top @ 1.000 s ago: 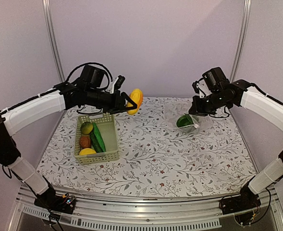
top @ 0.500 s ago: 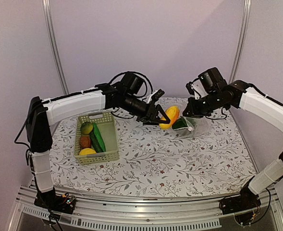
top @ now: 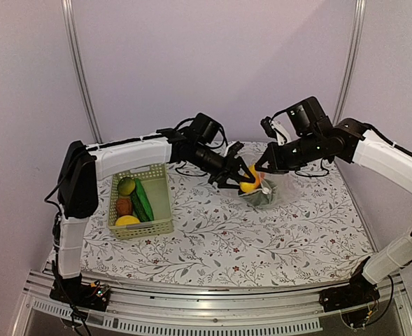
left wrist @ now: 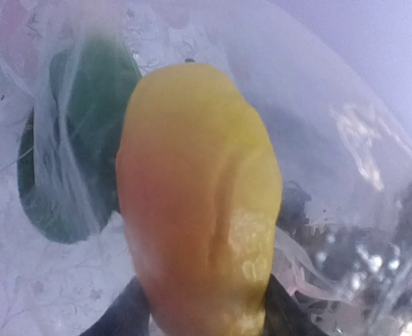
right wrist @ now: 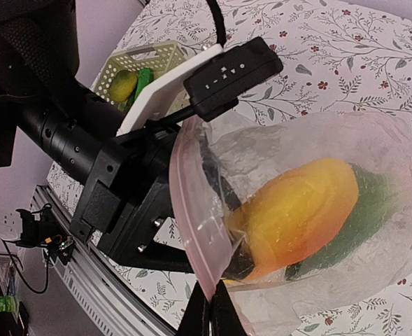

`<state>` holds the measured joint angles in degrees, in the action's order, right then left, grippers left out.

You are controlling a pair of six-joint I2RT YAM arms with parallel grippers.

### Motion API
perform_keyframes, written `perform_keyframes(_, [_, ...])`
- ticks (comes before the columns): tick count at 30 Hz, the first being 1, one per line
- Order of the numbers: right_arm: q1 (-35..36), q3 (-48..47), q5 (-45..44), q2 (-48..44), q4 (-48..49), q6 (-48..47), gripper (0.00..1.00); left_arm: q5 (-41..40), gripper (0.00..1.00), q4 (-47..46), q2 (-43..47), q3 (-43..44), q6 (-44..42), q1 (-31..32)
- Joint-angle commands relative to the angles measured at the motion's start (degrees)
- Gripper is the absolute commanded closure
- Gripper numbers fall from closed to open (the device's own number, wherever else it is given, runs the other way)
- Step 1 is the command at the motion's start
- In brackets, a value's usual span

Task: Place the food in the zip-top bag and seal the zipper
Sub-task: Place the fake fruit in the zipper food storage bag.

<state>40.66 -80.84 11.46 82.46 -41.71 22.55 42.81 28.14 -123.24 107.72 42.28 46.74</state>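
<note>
Left gripper (top: pixel 245 184): jaws part-way apart, clamped on a yellow-orange fruit (left wrist: pixel 199 203) that fills the gap between them.
Fruit position: at the mouth of the zip-top bag (right wrist: pixel 310 150), largely inside the plastic; a dark green piece (right wrist: pixel 371 204) lies behind it in the bag. Contact between the two cannot be told.
Right gripper (right wrist: pixel 210 316): fingers together, pinching the bag's mouth edge at the zipper (right wrist: pixel 187 231) and holding it up.
Bag position: far-centre of the table (top: pixel 261 241), right of the basket (top: pixel 166 201).
Basket contents: long green cucumber (top: pixel 142 199), one lemon, olive-green round piece, reddish-brown piece (top: pixel 124 206).
Change since a second ago: left arm has carried the fruit from above the basket's far end rightwards to the bag; right gripper has shifted slightly left with the mouth.
</note>
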Motion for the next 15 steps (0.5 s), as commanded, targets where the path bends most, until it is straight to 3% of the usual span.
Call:
perform_keyframes(1, [1.4, 0.53, 2.44, -0.47, 1.68, 0.7, 1.0, 0.41, 0.79, -5.29, -2.75, 2.1, 7.26, -0.86])
perform_keyframes(3, [1.52, 0.16, 2.7, -0.31, 1.58, 0.74, 1.0, 0.15, 0.71, -7.13, -4.02, 3.32, 9.84, -0.93])
perform_keyframes(6, [1.52, -0.85, 1.94, -0.02, 1.09, 0.66, 1.0, -0.55, 0.49, -7.79, -5.52, 5.73, 12.46, -0.95])
perform_keyframes(12, [1.52, -0.61, -0.5, -0.54, 1.15, 1.31, 1.0, -1.49, 0.3, -8.61, -3.58, 5.77, 10.99, -0.93])
perform_keyframes(15, [1.52, 0.0, -1.27, -0.8, 1.49, 1.82, 1.0, -1.78, 0.26, -8.0, -2.04, 5.49, 8.83, -1.03])
